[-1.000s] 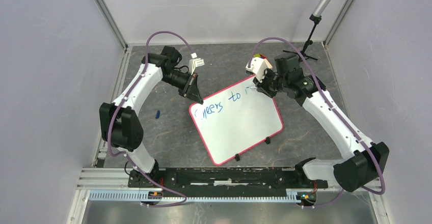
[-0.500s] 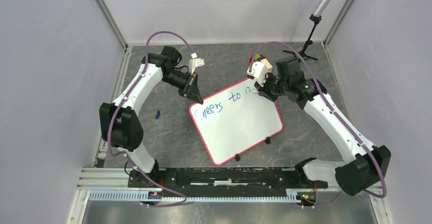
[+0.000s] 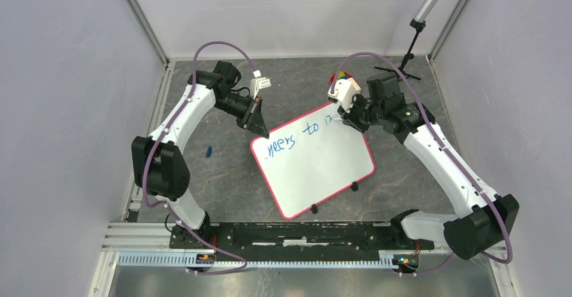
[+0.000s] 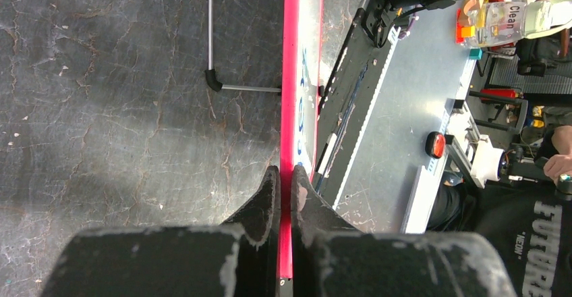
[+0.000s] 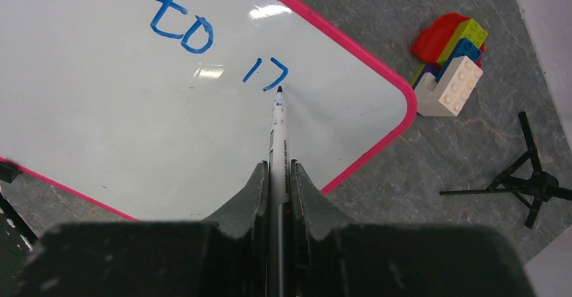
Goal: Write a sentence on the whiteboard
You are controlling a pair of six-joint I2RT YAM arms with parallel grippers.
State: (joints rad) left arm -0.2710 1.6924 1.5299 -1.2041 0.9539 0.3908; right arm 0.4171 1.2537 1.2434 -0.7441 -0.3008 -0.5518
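The whiteboard [image 3: 317,169] lies tilted on the dark mat, white with a pink-red rim. My left gripper [image 3: 262,133] is shut on its far left corner; the left wrist view shows the rim [image 4: 290,94] edge-on between the fingers [image 4: 270,196]. My right gripper [image 5: 278,169] is shut on a white marker [image 5: 278,128], its tip at the board just under two fresh blue strokes [image 5: 266,73]. The sentence [image 3: 290,138] reads "…eers to" plus those strokes; its first letters are hard to make out.
A stack of coloured toy bricks [image 5: 450,61] sits just beyond the board's far right corner. A black tripod stand [image 5: 523,182] is at the back right. A small blue object [image 3: 209,151] lies left of the board. Black clips [image 3: 314,208] line the board's near edge.
My right gripper has shifted slightly with the marker, and a new angled stroke now shows after "to". The left arm and the board have not moved.
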